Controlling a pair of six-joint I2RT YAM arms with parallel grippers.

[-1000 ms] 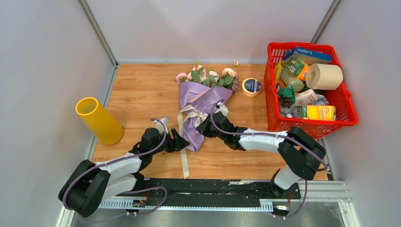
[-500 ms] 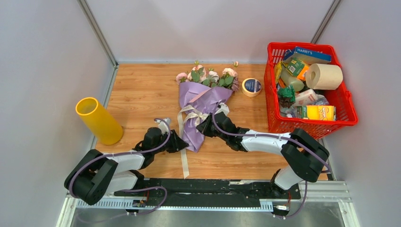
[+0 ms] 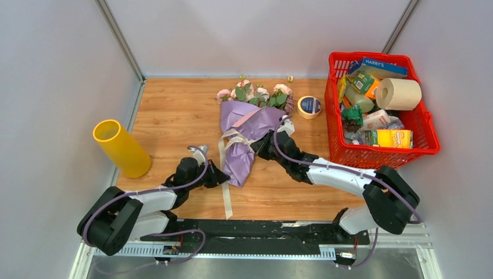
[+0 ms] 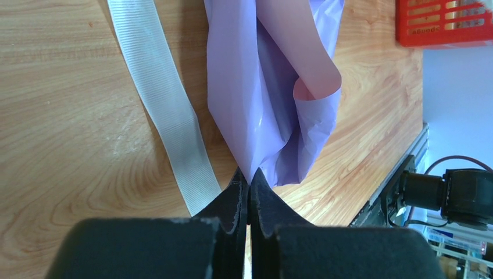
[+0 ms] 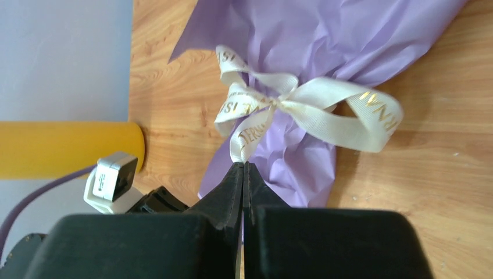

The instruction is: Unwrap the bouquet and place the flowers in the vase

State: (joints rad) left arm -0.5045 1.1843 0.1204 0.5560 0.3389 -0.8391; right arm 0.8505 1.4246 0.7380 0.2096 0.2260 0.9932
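The bouquet (image 3: 247, 136) lies with its flower end away from the arms. The vase (image 3: 121, 148) is well to its left, the tape roll (image 3: 309, 106) just right of its flower end, and the basket (image 3: 378, 156) farther right. The left gripper (image 4: 249, 183) meets the bouquet's near tip, the right gripper (image 5: 243, 171) its ribbon (image 5: 302, 104).

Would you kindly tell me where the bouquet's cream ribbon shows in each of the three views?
Top external: the ribbon is tied across the wrap at mid-table, one tail trailing toward the arm bases.
Left wrist: only a flat tail, upper left, on the wood beside the wrap.
Right wrist: the bow, centre, gold-lettered, over the wrap.
Shared landmark: the purple wrap, in all three.
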